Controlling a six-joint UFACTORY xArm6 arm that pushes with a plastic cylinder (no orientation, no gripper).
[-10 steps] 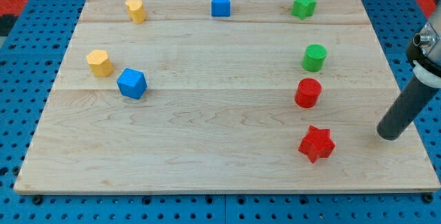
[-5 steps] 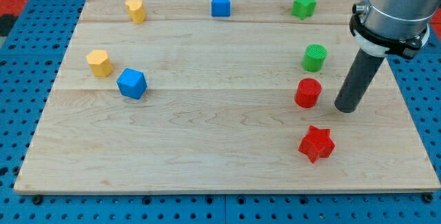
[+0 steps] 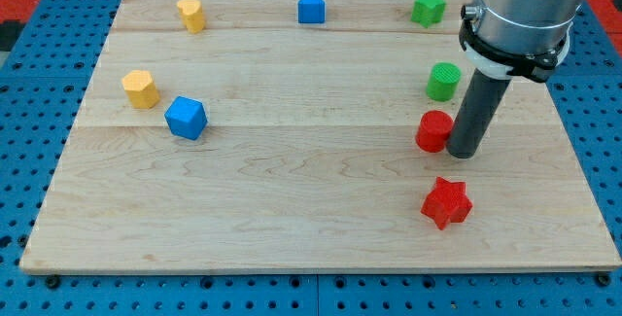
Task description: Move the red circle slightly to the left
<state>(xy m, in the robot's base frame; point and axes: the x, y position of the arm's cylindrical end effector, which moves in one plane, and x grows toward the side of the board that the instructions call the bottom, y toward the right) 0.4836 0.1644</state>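
The red circle point(image 3: 431, 130) stands on the wooden board point(image 3: 311, 180) at the view's right, below the green circle point(image 3: 443, 81) and above the red star point(image 3: 446, 202). My tip point(image 3: 461, 151) is right at the red circle's right side, touching or nearly touching it. The dark rod hides a bit of the circle's right edge.
A green star point(image 3: 427, 8) and a blue house-shaped block point(image 3: 311, 7) sit near the view's top. A yellow block point(image 3: 191, 14) is at the top left. Another yellow block point(image 3: 141, 88) and a blue cube point(image 3: 186, 118) sit at the left.
My tip has moved from the board's right edge leftward to the red circle's right side. The blocks have not visibly moved.
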